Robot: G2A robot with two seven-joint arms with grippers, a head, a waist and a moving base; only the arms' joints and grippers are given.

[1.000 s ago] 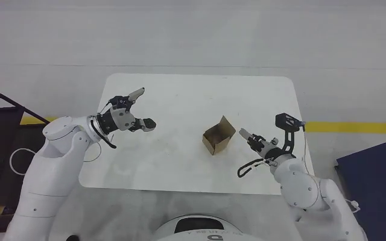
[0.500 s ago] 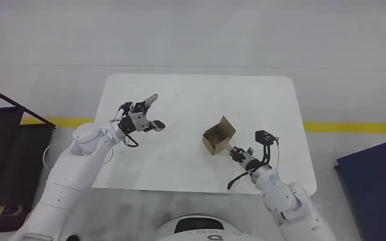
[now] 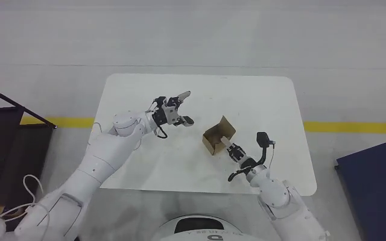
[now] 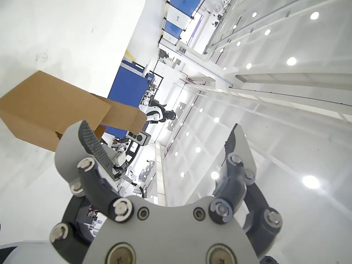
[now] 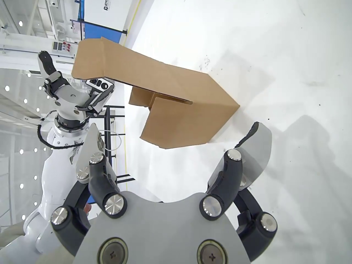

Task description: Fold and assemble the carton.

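A small brown carton (image 3: 218,137) stands open end up on the white table (image 3: 253,96), right of centre, with one flap raised. In the right wrist view the carton (image 5: 170,102) shows loose flaps at its open end. My right gripper (image 3: 234,150) is open and sits just off the carton's near right corner; its fingers (image 5: 255,138) are close to the carton and hold nothing. My left gripper (image 3: 183,108) is open above the table, a short way to the left of the carton, empty. The left wrist view has the carton (image 4: 52,111) beyond one fingertip (image 4: 90,141).
The table's left half and far side hold nothing. Its near edge (image 3: 199,191) runs close behind my right gripper. A yellow floor line (image 3: 344,126) passes on the right, off the table.
My left gripper has travelled right across the table toward the carton. My right gripper has moved left and closed in on the carton's near corner. The carton has stayed put.
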